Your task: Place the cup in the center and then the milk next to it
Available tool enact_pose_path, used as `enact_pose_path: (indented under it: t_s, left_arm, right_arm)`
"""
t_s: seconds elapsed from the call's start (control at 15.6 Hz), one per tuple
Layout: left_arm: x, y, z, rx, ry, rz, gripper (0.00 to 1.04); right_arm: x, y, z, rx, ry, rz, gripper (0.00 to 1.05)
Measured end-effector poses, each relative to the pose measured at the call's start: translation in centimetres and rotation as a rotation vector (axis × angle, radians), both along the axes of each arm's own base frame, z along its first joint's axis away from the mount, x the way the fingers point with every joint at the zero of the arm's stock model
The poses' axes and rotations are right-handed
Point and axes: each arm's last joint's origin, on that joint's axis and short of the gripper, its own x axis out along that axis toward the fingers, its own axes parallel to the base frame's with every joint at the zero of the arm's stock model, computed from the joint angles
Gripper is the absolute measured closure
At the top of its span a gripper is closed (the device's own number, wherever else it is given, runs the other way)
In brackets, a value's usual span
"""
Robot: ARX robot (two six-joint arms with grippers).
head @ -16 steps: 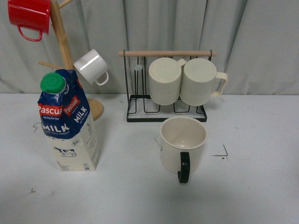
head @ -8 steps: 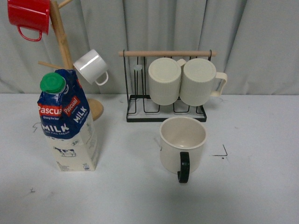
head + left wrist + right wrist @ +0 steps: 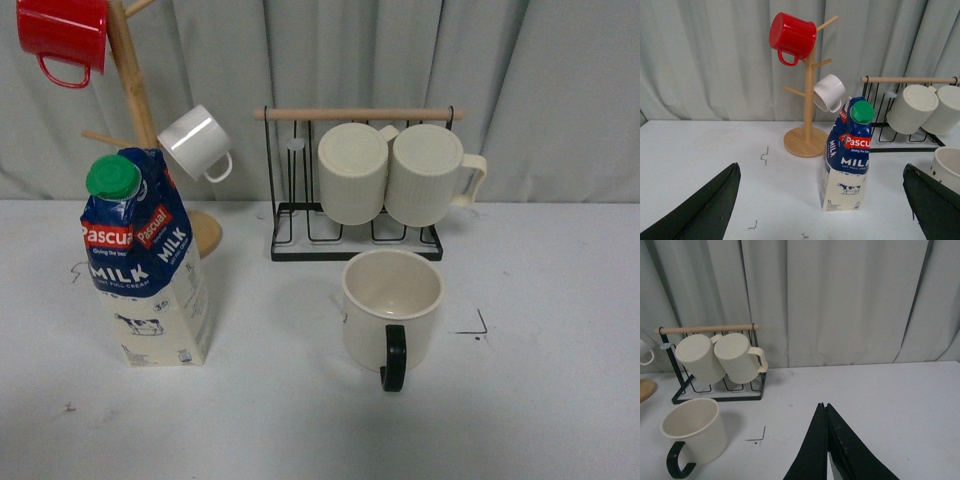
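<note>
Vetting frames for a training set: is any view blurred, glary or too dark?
Front view: even, soft light, sharp, only a faint shadow around the cup. Left wrist view: milk crisp, left hand an underexposed silhouette. Right wrist view: sharp, right hand equally black.

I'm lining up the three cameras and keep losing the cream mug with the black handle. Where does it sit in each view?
Front view: cup right of centre, handle toward the camera, just in front of the rack.
Left wrist view: cup cut off at the picture's edge, past the milk.
Right wrist view: cup whole, in front of the rack.
Shared landmark: the rack holding two ribbed mugs shows in all three.
</note>
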Motion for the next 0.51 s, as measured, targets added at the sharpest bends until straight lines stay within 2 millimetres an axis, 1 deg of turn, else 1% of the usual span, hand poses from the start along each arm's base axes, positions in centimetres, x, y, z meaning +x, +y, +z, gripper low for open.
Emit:
enact_pose_path:
  t_s: [0.51]
  left_arm:
    - [0.0,0.0,0.0,0.0,0.0,0.0,0.07]
  right_arm:
    - [-1.2,0.0,-0.1,0.0,0.005,0.0,1.03]
